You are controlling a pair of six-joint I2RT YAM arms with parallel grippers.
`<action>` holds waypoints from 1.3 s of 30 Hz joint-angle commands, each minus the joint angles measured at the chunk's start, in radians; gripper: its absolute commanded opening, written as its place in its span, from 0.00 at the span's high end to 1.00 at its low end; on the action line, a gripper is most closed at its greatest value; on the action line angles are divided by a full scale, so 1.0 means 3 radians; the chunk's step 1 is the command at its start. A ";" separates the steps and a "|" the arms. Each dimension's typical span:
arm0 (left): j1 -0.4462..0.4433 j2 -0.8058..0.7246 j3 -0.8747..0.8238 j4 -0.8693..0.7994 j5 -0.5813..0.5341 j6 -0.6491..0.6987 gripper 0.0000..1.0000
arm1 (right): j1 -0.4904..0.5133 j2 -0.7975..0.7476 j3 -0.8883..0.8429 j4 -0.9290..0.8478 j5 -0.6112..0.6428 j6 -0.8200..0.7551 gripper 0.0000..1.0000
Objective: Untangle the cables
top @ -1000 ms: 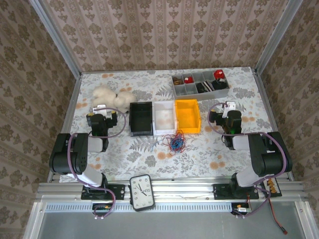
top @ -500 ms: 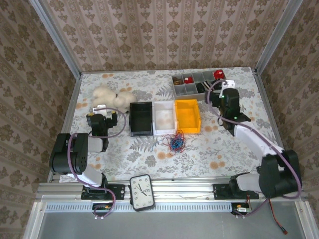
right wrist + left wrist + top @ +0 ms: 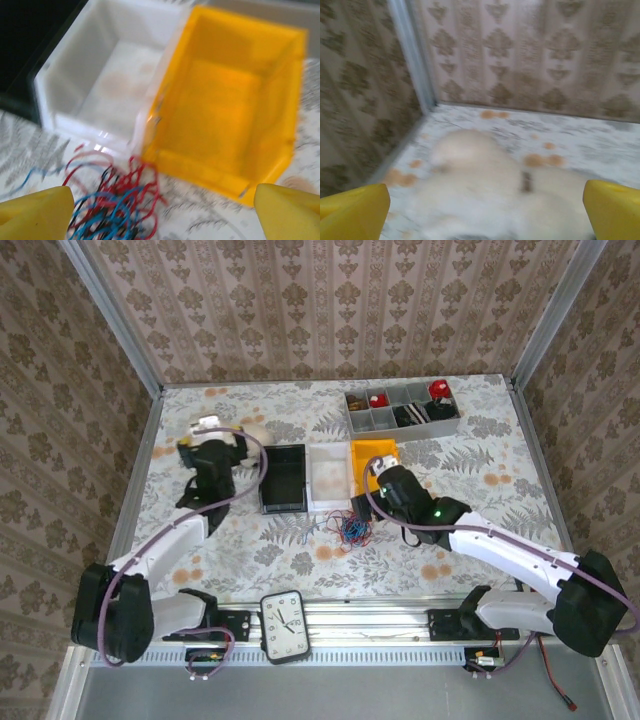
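Pointing toward a blurred cream fluffy lump (image 3: 480,185) (toy or wadding, unclear) on the pale floral-printed tabletop (image 3: 605,135), holding the left gripper's (image 3: 482,215) yellow plastic fingertips (image 3: 355,212) wide apart, facing beige damask wallpaper (image 3: 520,50) and a grey metal corner post (image 3: 412,55).

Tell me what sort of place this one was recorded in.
Probably a purpose-built robot test cell, not a home. Patterned panels in a metal frame wall in the table, a clock sits on the mounting rail, and three bins with tangled cables look staged as an exercise.
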 commanded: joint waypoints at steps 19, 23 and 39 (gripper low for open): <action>-0.1620 0.0055 0.0267 -0.1980 0.1344 -0.0812 0.05 | 0.0083 0.0861 -0.0070 -0.0121 -0.1126 0.0007 0.06; -0.1541 -0.0066 0.0232 -0.2244 0.1847 -0.0673 0.07 | 0.0074 0.0950 -0.0075 -0.0075 -0.1168 0.0047 0.08; -0.1544 0.0739 0.0501 -0.2082 0.2008 -0.0376 0.26 | -0.0300 0.0739 -0.0341 0.0031 -0.1155 0.0312 0.20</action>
